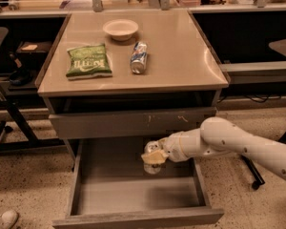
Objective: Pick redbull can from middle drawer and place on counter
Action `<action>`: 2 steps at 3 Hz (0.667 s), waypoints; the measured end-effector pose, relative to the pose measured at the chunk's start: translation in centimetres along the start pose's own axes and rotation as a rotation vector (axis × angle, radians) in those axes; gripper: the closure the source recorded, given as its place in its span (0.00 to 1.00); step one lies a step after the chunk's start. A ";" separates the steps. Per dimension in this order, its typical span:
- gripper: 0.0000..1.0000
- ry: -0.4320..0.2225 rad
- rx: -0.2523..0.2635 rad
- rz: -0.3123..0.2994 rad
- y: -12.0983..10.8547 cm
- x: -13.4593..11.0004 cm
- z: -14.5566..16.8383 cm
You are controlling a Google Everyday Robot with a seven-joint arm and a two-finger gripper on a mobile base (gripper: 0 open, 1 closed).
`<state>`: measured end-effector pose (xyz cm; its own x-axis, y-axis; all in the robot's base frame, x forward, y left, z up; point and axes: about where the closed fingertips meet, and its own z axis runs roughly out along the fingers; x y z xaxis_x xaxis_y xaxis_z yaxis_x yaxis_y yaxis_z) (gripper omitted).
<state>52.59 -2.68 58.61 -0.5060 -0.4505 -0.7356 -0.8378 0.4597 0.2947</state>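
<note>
The middle drawer (109, 194) is pulled open below the cabinet, with a plain grey floor. My gripper (153, 157) reaches in from the right on a white arm and is shut on the redbull can (151, 147), a small pale silvery can. The can is held tilted above the drawer's back part, just under the closed drawer front. Its shiny top shows above the fingers (155, 159) and its lower end below them. The tan counter (181, 56) is the cabinet's top, above the gripper.
On the counter lie a green chip bag (88, 60), a white bowl (120, 28) and a blue-and-white can (139, 57) on its side. A scratched grey drawer front (109, 123) sits above the open drawer. A chair base (255, 180) stands at right, a black stand (9, 123) at left.
</note>
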 end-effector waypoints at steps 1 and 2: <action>1.00 0.003 0.004 -0.016 0.3 -0.7 -0.4; 1.00 -0.012 0.009 -0.038 1.0 -1.4 -1.2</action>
<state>52.20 -2.48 60.69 -0.4711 -0.4584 -0.7536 -0.8544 0.4496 0.2606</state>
